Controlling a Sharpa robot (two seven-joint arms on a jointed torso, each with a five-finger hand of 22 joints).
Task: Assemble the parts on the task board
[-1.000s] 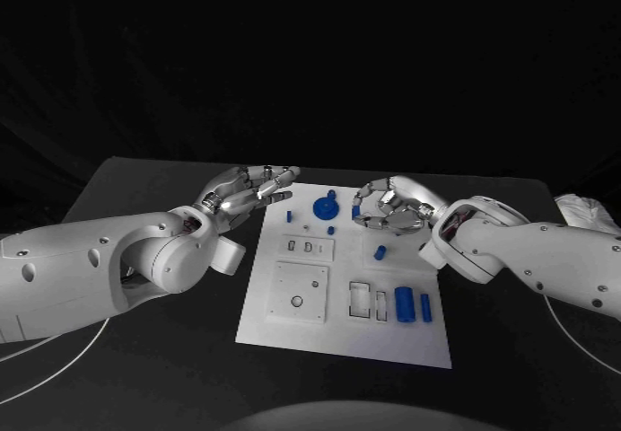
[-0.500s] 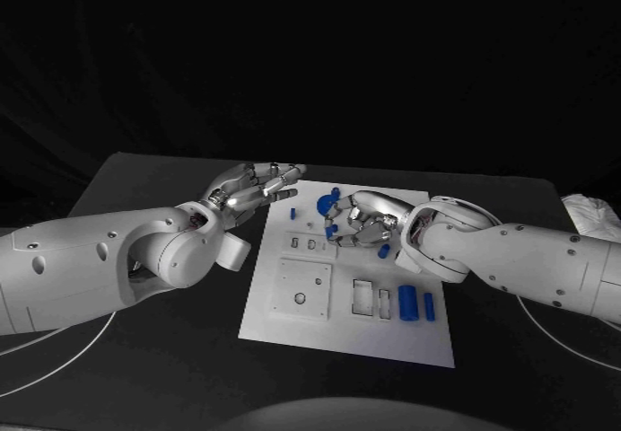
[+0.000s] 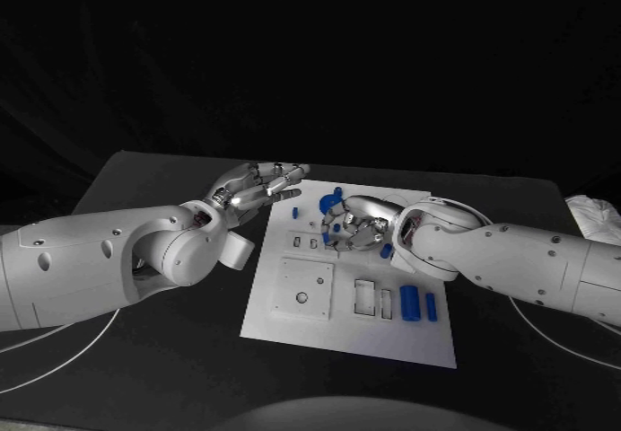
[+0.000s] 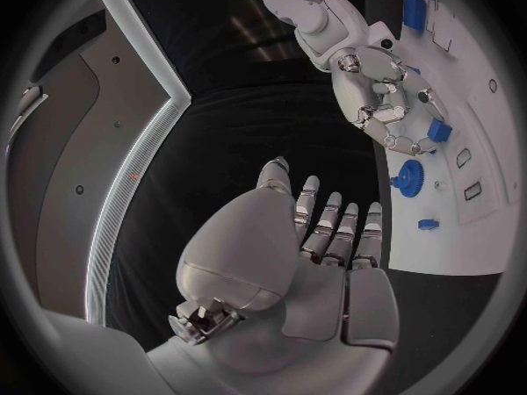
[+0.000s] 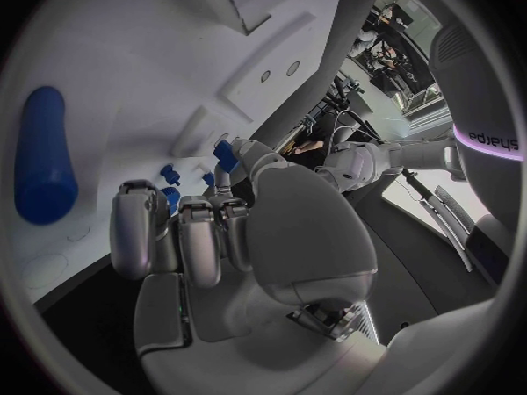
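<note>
Right robot hand [image 3: 352, 222]: fingers curled over blue parts [image 3: 327, 205] at frame centre, grasp unconfirmed | left robot hand [image 3: 255, 190]: spread, empty, beside task board [image 3: 347, 332], keeping your approach clear.

Two white robot arms reach in from opposite sides toward the white task board [image 3: 347, 332], the landmark here. The left arm ends in a silver left hand [image 3: 252, 191] raised just off the board's far left corner, palm turned toward the board, fingers [image 4: 335, 228] straight, slightly spread and holding nothing. The right arm crosses over the board's right edge; its right hand [image 3: 352, 222] is lowered over the board's far end, fingers [image 5: 181, 237] curled downward. Whether they grip anything cannot be told.
</note>
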